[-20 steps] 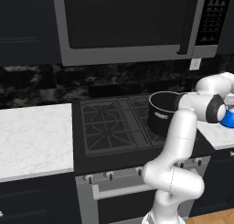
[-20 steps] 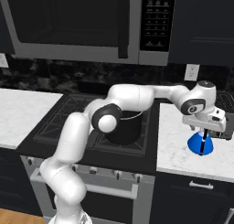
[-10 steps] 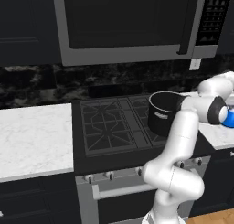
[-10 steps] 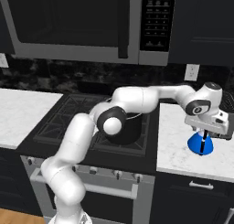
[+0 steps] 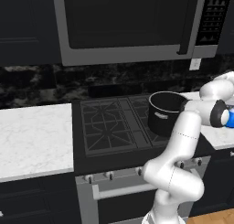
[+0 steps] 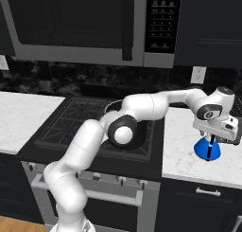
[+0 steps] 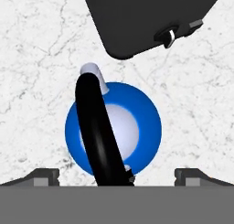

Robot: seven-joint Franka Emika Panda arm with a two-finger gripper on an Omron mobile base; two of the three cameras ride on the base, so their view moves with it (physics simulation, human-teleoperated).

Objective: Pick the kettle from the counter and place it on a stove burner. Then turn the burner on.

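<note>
A dark kitchen with black cabinets, a microwave [image 5: 123, 24] over a black stove top [image 5: 119, 127] and a dark marbled backsplash frames the scene; white marbled bench [image 6: 189, 155] runs to either side of the cooker. The white arm rises from the base, bends at a dark elbow joint in front of the large black pot [image 5: 165, 112] on the cooktop, and stretches out to the right over the right-hand stretch of bench. Its wrist turns the hand downward, so the gripper [image 6: 212, 140] hangs directly above the kettle [image 6: 207, 149], which stands upright on the bench, right of the stove and well apart from the front-left stove burner [image 5: 106, 129]. In the hand view the kettle [image 7: 113, 129] lies straight below, its blue dome with a pale lid at the centre and its black handle arching up between the two fingers [image 7: 43, 176], which stand spread wide at either side and do not touch it. The fingers hold nothing. A corner of a dark appliance shows at the upper edge of the hand view, just beside the kettle's pale spout [image 7: 91, 71].
</note>
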